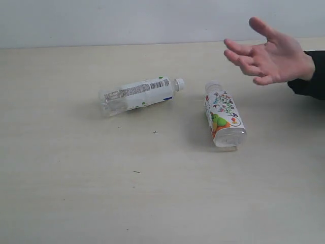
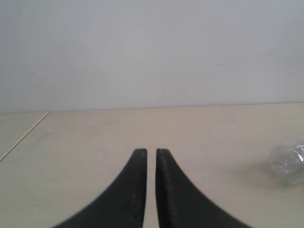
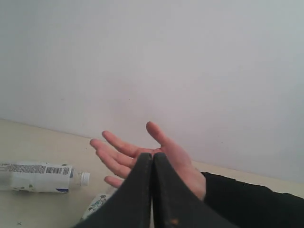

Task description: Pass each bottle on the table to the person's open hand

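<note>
Background: pale grey wall [image 1: 127, 20] fills the top strip of the exterior view, behind the far edge of the table.
Table [image 1: 76, 193]: wide, matte, pale beige, with a few tiny dark specks near the middle of the frame.
White-label bottle [image 1: 139, 95]: lies on its side a little left of centre. Its white cap points right and slightly up the frame, and its clear base points left. It also shows in the right wrist view [image 3: 38, 176].
Fruit-label bottle [image 1: 223, 122]: lies on its side right of centre, cap toward the top of the frame and base toward the bottom. It is near the white-label bottle's cap but apart from it.
Person's open hand [image 1: 271, 56]: upper right of the frame, raised above the table. The palm is open with the fingers spread toward the left, and a black sleeve shows at the right edge.
Left gripper [image 2: 151, 151]: black fingers drawn almost together, with only a thin slit between them and nothing in it. It sits well above bare tabletop. A clear bottle base [image 2: 289, 163] lies off to one side, well apart; which bottle it belongs to cannot be told.
Right gripper [image 3: 152, 154]: fingers pressed fully together, gripping nothing. The person's open hand [image 3: 178, 161] shows just behind its tips.
</note>
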Controlling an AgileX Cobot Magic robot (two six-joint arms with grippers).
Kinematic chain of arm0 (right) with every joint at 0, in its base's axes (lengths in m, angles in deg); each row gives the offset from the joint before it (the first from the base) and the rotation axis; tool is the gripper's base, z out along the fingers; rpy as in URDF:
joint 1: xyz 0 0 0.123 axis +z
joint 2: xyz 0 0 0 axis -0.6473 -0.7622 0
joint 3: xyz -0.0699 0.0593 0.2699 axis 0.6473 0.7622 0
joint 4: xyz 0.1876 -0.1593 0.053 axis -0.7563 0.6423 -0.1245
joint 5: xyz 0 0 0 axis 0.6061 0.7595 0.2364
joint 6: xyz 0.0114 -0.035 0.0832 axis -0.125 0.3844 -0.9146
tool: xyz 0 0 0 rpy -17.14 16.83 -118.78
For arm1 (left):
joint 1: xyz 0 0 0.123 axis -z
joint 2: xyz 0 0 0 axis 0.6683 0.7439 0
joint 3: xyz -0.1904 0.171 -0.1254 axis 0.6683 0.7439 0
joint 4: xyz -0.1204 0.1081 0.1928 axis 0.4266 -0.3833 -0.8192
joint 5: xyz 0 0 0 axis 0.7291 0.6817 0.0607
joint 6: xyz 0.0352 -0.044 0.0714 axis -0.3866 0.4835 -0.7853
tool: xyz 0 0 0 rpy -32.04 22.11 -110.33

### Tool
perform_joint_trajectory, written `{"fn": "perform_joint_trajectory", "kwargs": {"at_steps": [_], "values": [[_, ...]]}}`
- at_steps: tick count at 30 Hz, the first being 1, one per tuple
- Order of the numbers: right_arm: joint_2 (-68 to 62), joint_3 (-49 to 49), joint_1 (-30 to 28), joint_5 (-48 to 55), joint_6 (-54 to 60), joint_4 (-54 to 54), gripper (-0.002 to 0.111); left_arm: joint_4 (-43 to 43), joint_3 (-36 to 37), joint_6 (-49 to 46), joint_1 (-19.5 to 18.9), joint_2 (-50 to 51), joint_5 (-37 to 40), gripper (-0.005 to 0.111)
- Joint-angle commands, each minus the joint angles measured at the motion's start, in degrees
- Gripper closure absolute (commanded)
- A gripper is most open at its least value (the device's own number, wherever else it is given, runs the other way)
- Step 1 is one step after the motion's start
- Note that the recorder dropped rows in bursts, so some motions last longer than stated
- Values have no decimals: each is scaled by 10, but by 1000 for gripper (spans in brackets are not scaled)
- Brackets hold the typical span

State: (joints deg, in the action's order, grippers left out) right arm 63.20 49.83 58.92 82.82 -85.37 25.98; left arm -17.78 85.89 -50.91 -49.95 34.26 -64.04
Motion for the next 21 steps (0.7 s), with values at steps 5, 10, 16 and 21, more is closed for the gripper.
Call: {"fn": "perform_joint_trajectory", "kwargs": {"at_steps": [5,10,16,21], "values": [[-20,-26,1,19,2,9,108,2,2,0,-1,-4,-5,97],[-83,-64,1,71,-8,7,108,2,2,0,-1,-4,-5,97],[-195,-127,1,147,-27,-10,108,2,2,0,-1,-4,-5,97],[-335,-199,1,255,-17,-75,108,2,2,0,-1,-4,-5,97]]}}
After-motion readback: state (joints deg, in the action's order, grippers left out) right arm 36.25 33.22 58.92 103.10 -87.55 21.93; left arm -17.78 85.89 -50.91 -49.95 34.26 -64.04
